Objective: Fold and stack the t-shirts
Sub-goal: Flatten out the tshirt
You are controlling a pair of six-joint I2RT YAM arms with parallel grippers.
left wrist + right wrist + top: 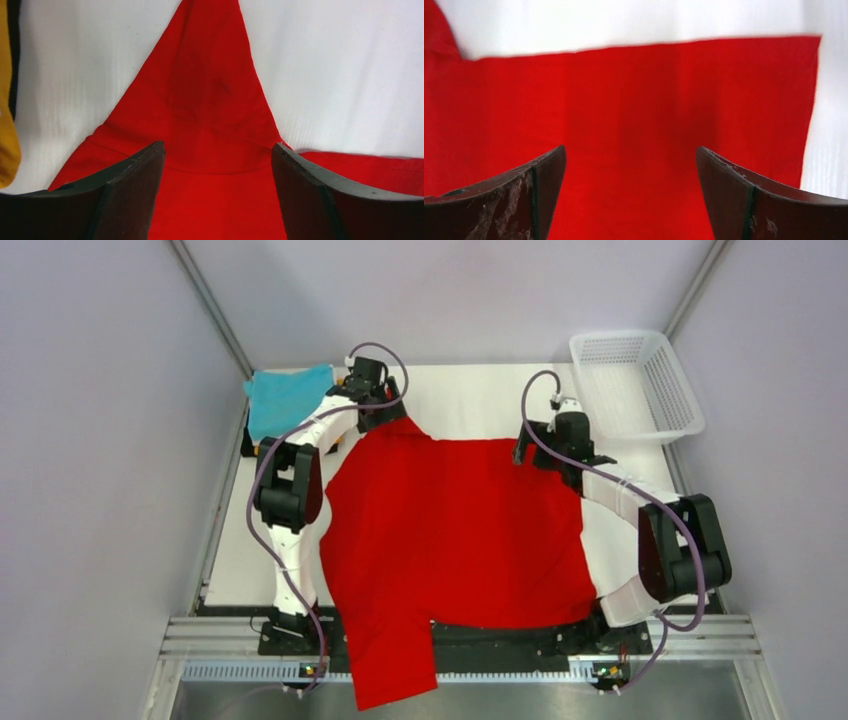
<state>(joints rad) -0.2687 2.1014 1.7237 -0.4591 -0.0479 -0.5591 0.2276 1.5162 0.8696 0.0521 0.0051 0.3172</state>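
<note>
Red t-shirt: we see it spread flat across the middle of the white surface, with one part hanging over the near edge between the arm bases.
Left claw: its fingers stand wide apart and grip nothing. It sits over the shirt's pointed far-left corner, and we cannot tell whether the tips touch the cloth.
Right claw: it is also spread wide and holds nothing, over the shirt's far-right edge near the corner.
Turquoise t-shirt: it lies folded at the far-left corner of the surface, beside the left arm.
Orange-yellow t-shirt: we glimpse only its edge, left of the red corner and apart from it.
Mesh basket: it is white and sits at the far right, clear of the red t-shirt.
</note>
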